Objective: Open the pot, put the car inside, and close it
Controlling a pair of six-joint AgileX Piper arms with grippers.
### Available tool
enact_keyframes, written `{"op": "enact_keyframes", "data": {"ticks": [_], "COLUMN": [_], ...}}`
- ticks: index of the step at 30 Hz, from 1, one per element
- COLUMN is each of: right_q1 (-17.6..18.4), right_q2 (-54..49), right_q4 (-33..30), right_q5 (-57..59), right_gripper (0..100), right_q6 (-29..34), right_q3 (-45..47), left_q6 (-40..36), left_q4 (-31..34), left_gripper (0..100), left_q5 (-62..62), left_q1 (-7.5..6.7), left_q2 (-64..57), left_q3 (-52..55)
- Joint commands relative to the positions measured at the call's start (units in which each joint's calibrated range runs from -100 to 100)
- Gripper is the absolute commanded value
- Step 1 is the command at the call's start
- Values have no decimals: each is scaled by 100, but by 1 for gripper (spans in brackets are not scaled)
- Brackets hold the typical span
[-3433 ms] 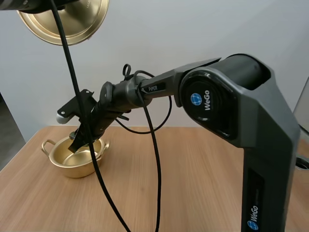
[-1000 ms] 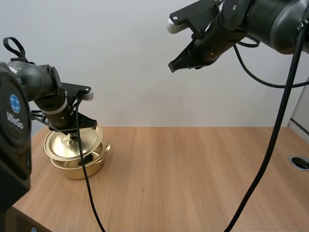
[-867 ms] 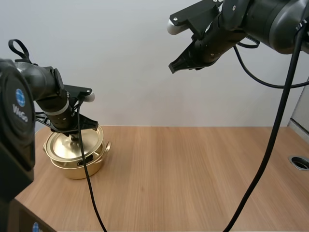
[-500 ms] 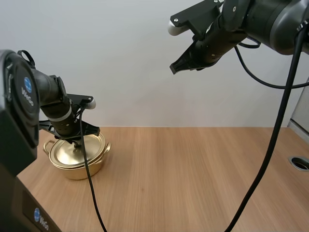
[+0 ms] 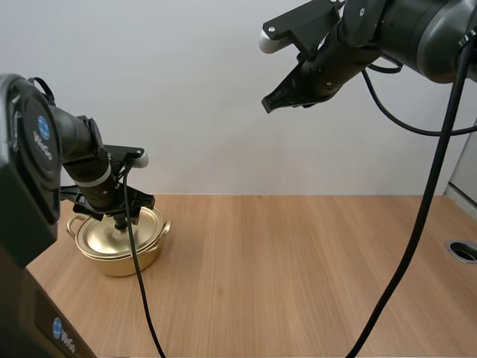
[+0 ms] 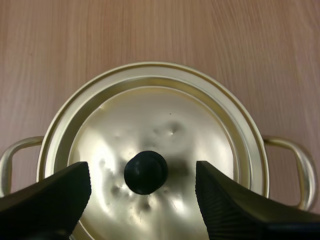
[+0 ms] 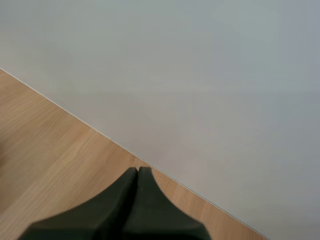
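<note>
A gold pot [image 5: 119,253] stands at the table's far left with its gold lid [image 5: 112,233] seated flat on it, so the inside is hidden. My left gripper [image 5: 118,218] hovers just over the lid. In the left wrist view its fingers [image 6: 50,195] stand wide apart on either side of the lid's black knob [image 6: 145,171], not touching it; the left gripper [image 6: 142,175] is open. The lid [image 6: 165,120] sits centred inside the pot's rim, between the pot's handles [image 6: 297,162]. My right gripper [image 5: 270,102] hangs high above the table's middle, shut as one dark wedge [image 7: 137,171].
The wooden table [image 5: 298,268] stretches bare to the right of the pot. A round metal hole [image 5: 463,250] sits at its right edge. A white wall rises behind the table.
The left gripper lowered the tilted lid flat onto the pot, then opened and let go of the knob. The right arm has moved up and away from the pot.
</note>
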Motion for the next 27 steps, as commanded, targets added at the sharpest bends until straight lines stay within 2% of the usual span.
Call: {"op": "enact_keyframes", "data": {"ticks": [1,4,7,11,14,18,21,25,27], "right_q1": [-1,-1,-1,-1,-1,-1,-1,-1,-1], "right_q2": [-3,-18,-73,-207,-333,-381,-380,-380,-404], "right_q4": [-87,-261,-419,-486,-593,-865,-933,-937,-1028], "right_q5": [10,10,-45,-192,-448,-864,-1329,-1569,-1569], "right_gripper": [0,0,0,0,0,0,0,0,0], "right_q6": [173,253,253,253,253,253,253,244,244], "right_q3": [1,1,1,1,1,1,1,1,1], "left_q6": [-138,200,917,1994,2327,2339,2210,1605,1239], "left_q4": [-79,-654,-1655,-3397,-4275,-4304,-4291,-4012,-3811], "left_gripper": [100,100,100,100,100,100,100,100,100], "left_q5": [-340,-908,-1272,-860,-160,574,689,1155,1509], "left_q1": [5,-4,-4,-4,-4,-4,-4,-4,-12], "left_q2": [-222,-798,-1569,-2828,-3689,-4686,-5522,-6307,-6294], "left_q3": [-7,-7,-7,-7,-7,-7,138,243,275]}}
